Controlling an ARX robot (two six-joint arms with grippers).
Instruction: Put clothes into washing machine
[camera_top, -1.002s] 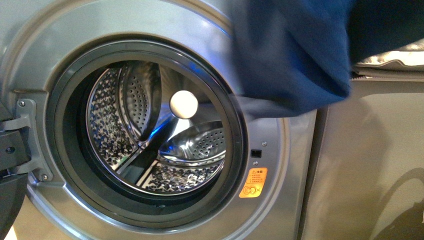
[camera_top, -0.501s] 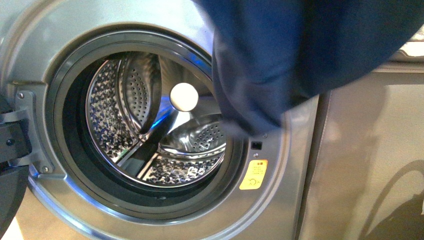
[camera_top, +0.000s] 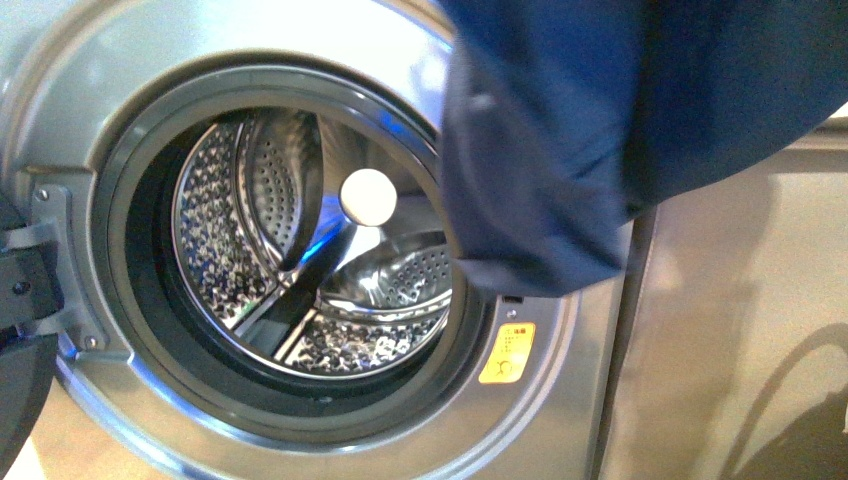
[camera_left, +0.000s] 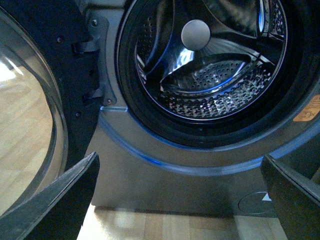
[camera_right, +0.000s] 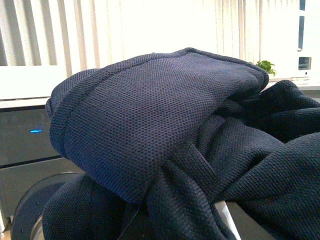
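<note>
The washing machine (camera_top: 130, 60) is silver-grey, its round porthole open onto the shiny perforated drum (camera_top: 300, 250). A yellow-orange sticker (camera_top: 506, 352) sits right of the mouth. The clothes (camera_top: 620, 120), dark navy fabric, hang at the upper right and overlap the right rim of the mouth. My right gripper is shut on the clothes (camera_right: 165, 130); the bunched fabric hides its fingers. My left gripper (camera_left: 180, 200) is open and empty, low in front of the machine's lower front panel; the drum (camera_left: 210, 65) shows beyond it.
The open door (camera_left: 30, 115) with its glass stands at the hinge side (camera_top: 25, 290) of the mouth. A plain grey-brown cabinet (camera_top: 740, 330) adjoins the machine on the right. Wooden floor (camera_left: 165, 227) lies below.
The clothes have come further down and left across the right rim of the drum mouth, now hanging lower near the sticker. The machine has not moved.
</note>
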